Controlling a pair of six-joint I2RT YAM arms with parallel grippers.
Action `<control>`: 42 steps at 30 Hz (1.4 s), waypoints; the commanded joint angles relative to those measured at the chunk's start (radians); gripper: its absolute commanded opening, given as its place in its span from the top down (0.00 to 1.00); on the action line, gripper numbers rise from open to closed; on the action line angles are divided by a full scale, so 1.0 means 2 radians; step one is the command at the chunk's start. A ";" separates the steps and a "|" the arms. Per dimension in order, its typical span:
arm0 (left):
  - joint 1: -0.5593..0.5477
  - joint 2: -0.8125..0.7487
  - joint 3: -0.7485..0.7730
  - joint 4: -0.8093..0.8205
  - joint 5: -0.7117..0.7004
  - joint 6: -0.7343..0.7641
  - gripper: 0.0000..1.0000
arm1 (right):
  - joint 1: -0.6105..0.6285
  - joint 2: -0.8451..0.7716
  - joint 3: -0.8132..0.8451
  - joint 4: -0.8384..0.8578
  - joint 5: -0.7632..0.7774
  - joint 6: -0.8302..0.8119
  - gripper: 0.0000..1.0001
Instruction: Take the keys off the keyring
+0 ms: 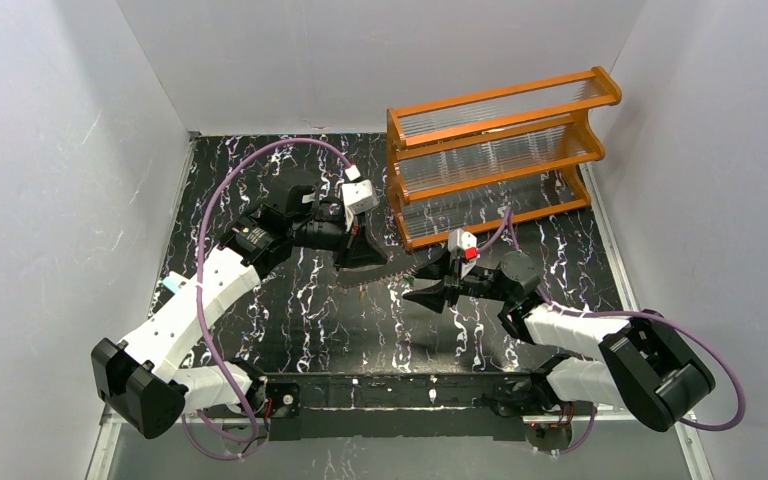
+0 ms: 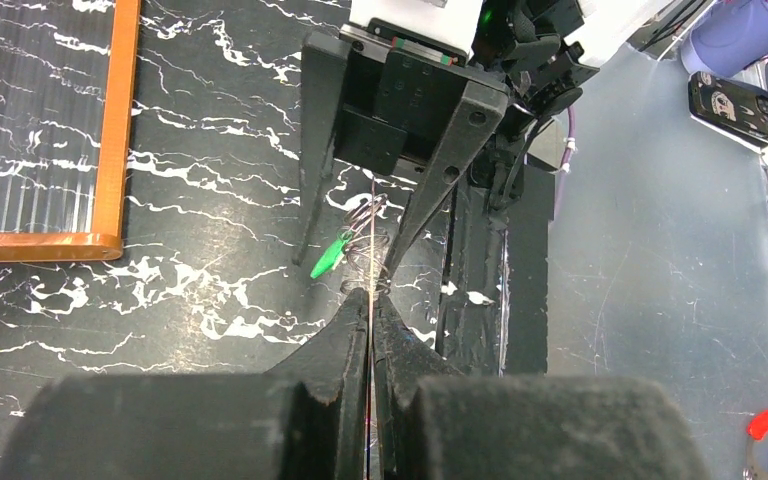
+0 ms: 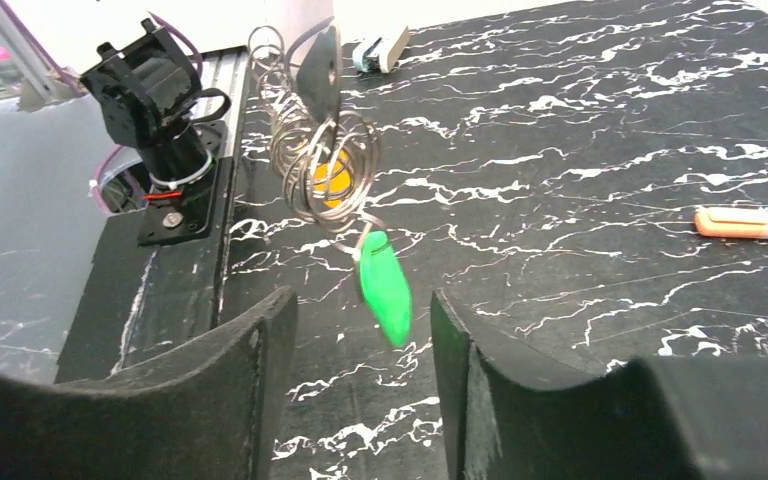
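- Your left gripper (image 2: 368, 300) is clamped on the keyring (image 3: 310, 150), which it holds above the black marbled table (image 3: 580, 120). In the left wrist view the ring shows edge-on as a thin line between the closed fingers.
- The keyring reads as several silvery wire loops hanging below that grip, between the two grippers.
- The green key (image 3: 385, 288) dangles from the lowest loop, head down. The yellow-orange key (image 3: 332, 178) sits higher, partly hidden behind the loops.
- Your right gripper (image 1: 426, 293) is open. Its fingers stand either side of the green key and touch neither key nor ring.
- Finding: nothing is removed. Both keys are threaded on the ring, and no key lies on the table.
- Outstanding, in my judgement: grasp the green key, work it round the wire to the split and free it, then do the same for the yellow-orange key.
- An orange-and-grey stick (image 3: 750, 222) lies on the table well apart from the work.
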 commanded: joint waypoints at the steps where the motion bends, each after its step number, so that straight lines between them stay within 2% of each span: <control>1: 0.001 -0.014 0.019 0.014 0.021 -0.010 1.00 | 0.001 0.001 0.020 0.037 -0.027 0.004 0.49; 2: 0.001 -0.016 0.018 0.015 0.021 -0.010 1.00 | 0.001 -0.002 0.020 0.034 -0.025 0.003 0.57; 7: 0.001 -0.026 0.008 0.022 0.014 -0.011 1.00 | 0.000 -0.025 0.017 -0.004 -0.017 -0.016 0.84; 10: 0.001 -0.034 0.001 0.029 0.008 -0.011 1.00 | 0.001 -0.037 0.018 -0.023 -0.011 -0.023 0.97; 11: 0.001 -0.038 -0.002 0.032 0.007 -0.011 1.00 | 0.001 -0.041 0.019 -0.030 -0.009 -0.025 0.99; 18: 0.001 -0.070 -0.041 0.040 -0.037 -0.005 1.00 | 0.001 -0.085 0.048 -0.194 0.031 -0.066 0.99; 23: 0.001 -0.107 -0.117 0.118 -0.092 -0.036 1.00 | 0.001 -0.122 0.094 -0.348 0.063 -0.111 0.99; 26: 0.001 -0.125 -0.181 0.215 -0.128 -0.100 1.00 | 0.001 -0.129 0.138 -0.444 0.076 -0.134 0.99; 31: 0.001 -0.144 -0.293 0.396 -0.202 -0.229 1.00 | 0.002 -0.120 0.205 -0.550 0.077 -0.155 0.99; 35: 0.001 -0.150 -0.355 0.497 -0.269 -0.320 1.00 | 0.001 -0.096 0.257 -0.619 0.076 -0.178 0.99; 39: 0.000 -0.156 -0.402 0.553 -0.311 -0.394 0.99 | 0.003 -0.065 0.313 -0.688 0.092 -0.212 0.99; 41: 0.001 -0.161 -0.425 0.580 -0.320 -0.420 0.92 | 0.004 -0.049 0.345 -0.724 0.104 -0.236 0.99; 42: 0.001 -0.164 -0.434 0.589 -0.322 -0.430 0.86 | 0.005 -0.039 0.362 -0.741 0.109 -0.248 0.99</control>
